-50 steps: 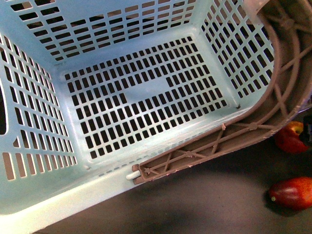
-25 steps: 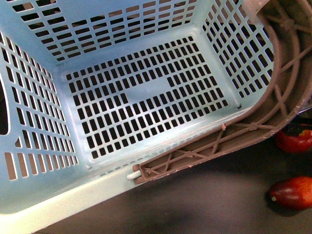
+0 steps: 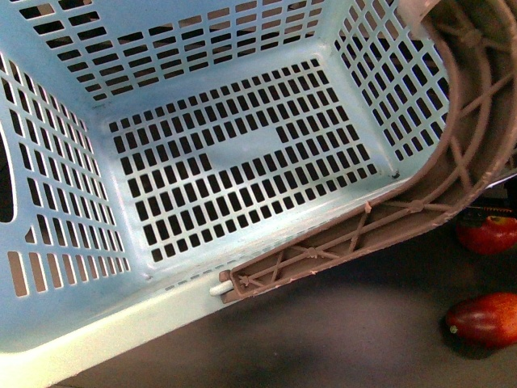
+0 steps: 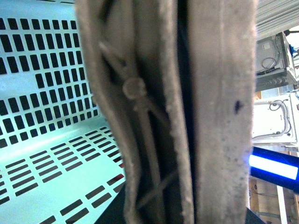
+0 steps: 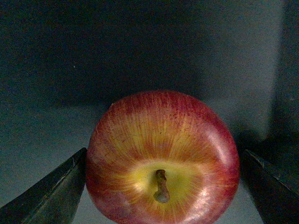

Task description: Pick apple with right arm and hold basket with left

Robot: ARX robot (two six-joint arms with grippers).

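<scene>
Basket handle [image 3: 452, 174] shifted; wrist view alone shows right end effector [image 5: 164, 151] straddling apple [image 5: 159, 126].

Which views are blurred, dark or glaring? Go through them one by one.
Front view: sharp and evenly lit, the basket casting a soft shadow on the dark table. Left wrist view: the brown handle sits too close and is blurred; a blue light strip glares. Right wrist view: the apple is sharp with a glossy sheen, the background dim.

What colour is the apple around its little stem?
Yellow around the stem, spreading into red streaks over the apple. The right wrist view shows it best.
</scene>
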